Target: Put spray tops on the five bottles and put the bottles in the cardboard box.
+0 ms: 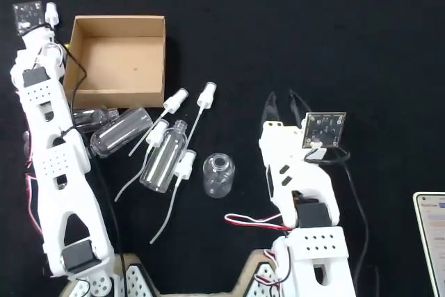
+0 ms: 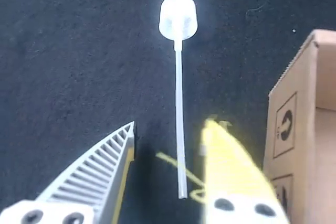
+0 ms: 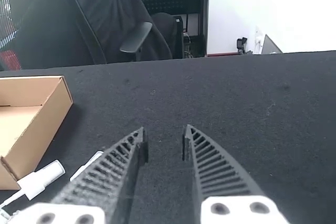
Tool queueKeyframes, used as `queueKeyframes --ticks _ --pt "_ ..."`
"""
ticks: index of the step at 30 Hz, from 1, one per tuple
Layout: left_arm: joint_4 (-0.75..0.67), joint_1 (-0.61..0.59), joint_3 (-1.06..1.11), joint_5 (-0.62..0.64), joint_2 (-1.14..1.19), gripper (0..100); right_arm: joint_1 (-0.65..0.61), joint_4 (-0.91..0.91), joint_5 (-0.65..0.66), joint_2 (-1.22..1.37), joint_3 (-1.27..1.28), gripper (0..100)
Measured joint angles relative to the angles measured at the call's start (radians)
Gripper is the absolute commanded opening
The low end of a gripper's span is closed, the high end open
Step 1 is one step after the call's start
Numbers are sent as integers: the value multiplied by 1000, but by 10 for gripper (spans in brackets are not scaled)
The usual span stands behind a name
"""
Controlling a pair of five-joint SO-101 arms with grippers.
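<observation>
Clear plastic bottles lie at the middle of the black table (image 1: pixel 348 46). Two of them (image 1: pixel 122 132) (image 1: pixel 165 154) are on their sides, a third (image 1: pixel 94 117) is partly under the left arm, and a short one (image 1: pixel 218 174) stands upright without a top. Four loose spray tops with thin tubes lie around them, one (image 1: pixel 175 101) just beside the cardboard box (image 1: pixel 117 97). A fifth spray top (image 2: pixel 178 17) lies at the outer side of the box. Its tube runs between the spread fingers of the left gripper (image 2: pixel 170 127), which do not squeeze it. The right gripper (image 1: pixel 283 99) is well apart from the bottles, its fingers parted with nothing between them.
</observation>
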Motion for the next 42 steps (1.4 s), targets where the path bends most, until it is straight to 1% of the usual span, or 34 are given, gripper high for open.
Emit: queueKeyframes --ticks 3,5,7,11,19,25,31,35,37,41,42 --pt "0 0 0 -17 0 179 0 0 0 0 0 116" --pt "0 0 0 -44 0 179 0 0 0 0 0 116" --pt "0 0 0 -63 0 152 0 0 0 0 0 116" --pt "0 0 0 -71 0 29 0 0 0 0 0 116" --pt "6 0 0 -71 0 29 0 0 0 0 0 116" --pt "160 -23 0 -72 -37 29 0 0 0 0 0 116" --pt "345 -95 0 -71 -101 29 0 0 0 0 0 116" --pt "397 -140 0 -71 -117 34 0 0 0 0 0 116" --pt "400 -146 0 -71 -123 63 0 0 0 0 0 116" --pt "407 -146 0 -71 -166 251 0 0 0 0 0 116" --pt "410 -143 0 -71 -183 282 0 0 0 0 0 116"
